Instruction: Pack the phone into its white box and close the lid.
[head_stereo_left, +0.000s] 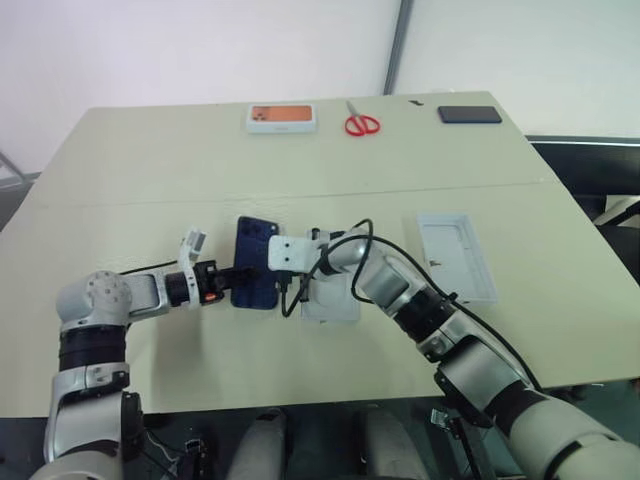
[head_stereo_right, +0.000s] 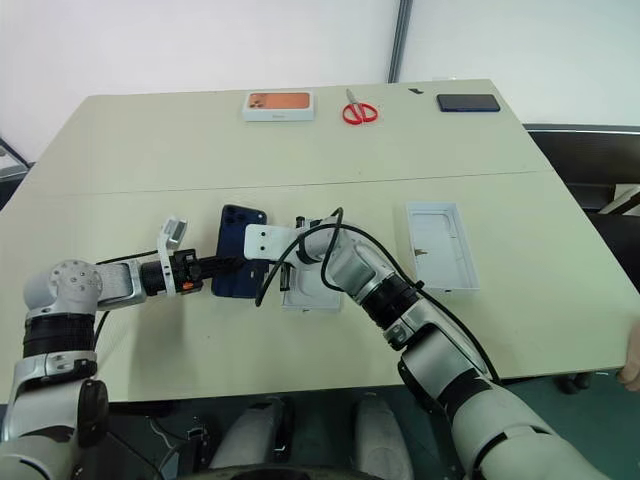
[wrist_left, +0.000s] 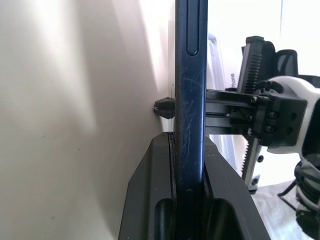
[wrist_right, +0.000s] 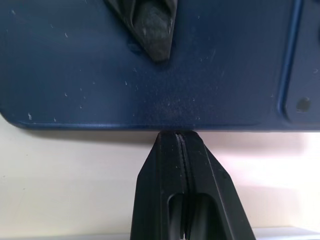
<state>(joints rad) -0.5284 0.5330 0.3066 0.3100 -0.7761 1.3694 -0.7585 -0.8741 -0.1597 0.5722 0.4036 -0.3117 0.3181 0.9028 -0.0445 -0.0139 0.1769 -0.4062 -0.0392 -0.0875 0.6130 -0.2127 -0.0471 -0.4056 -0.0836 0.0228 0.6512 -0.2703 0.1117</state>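
Observation:
The dark blue phone (head_stereo_left: 257, 258) hangs back-up just above the table near its front, camera cluster at its far end. My left gripper (head_stereo_left: 237, 272) is shut on the phone's left long edge; in the left wrist view the phone (wrist_left: 191, 95) sits edge-on between the fingers. My right gripper (head_stereo_left: 280, 274) is shut, with its tips (wrist_right: 181, 135) against the phone's right edge. The white box's tray lies open side up just right of the phone, partly under my right arm. The lid lies further right, with its rim up.
At the table's far edge lie a white box with an orange top (head_stereo_left: 282, 117), red scissors (head_stereo_left: 362, 124) and a black slab-like device (head_stereo_left: 469, 114). Black cables loop from my right wrist over the white box's tray.

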